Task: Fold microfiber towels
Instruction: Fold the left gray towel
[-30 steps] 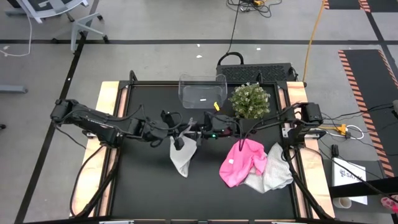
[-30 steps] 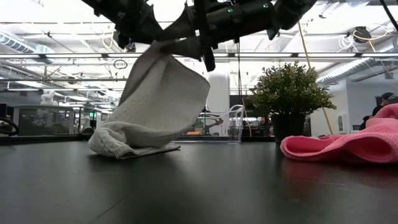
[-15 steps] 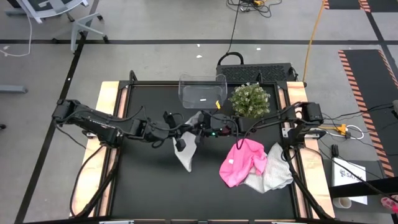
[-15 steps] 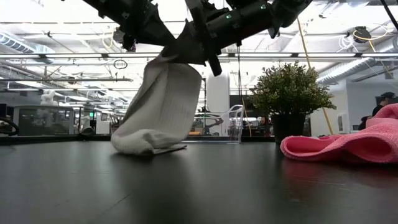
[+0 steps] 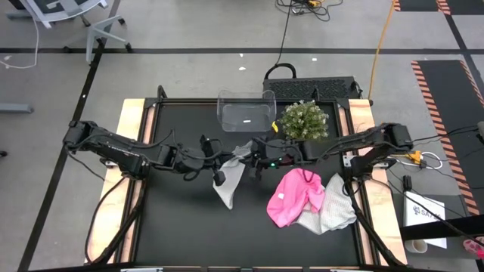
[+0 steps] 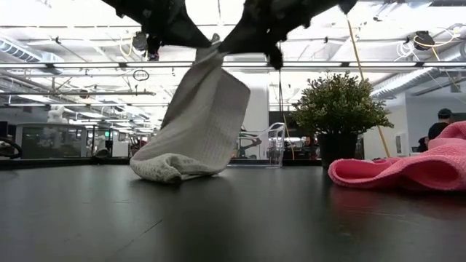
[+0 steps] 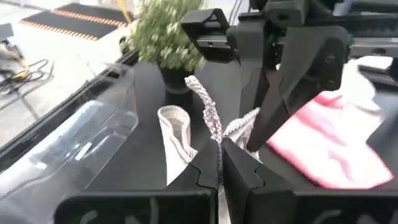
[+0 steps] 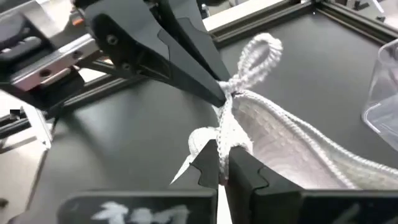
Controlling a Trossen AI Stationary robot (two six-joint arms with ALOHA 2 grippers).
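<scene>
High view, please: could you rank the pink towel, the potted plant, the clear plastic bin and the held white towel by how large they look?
1. Pink towel
2. Clear plastic bin and potted plant: too alike to rank
3. Held white towel: it hangs bunched from both grippers, so it looks smallest
</scene>
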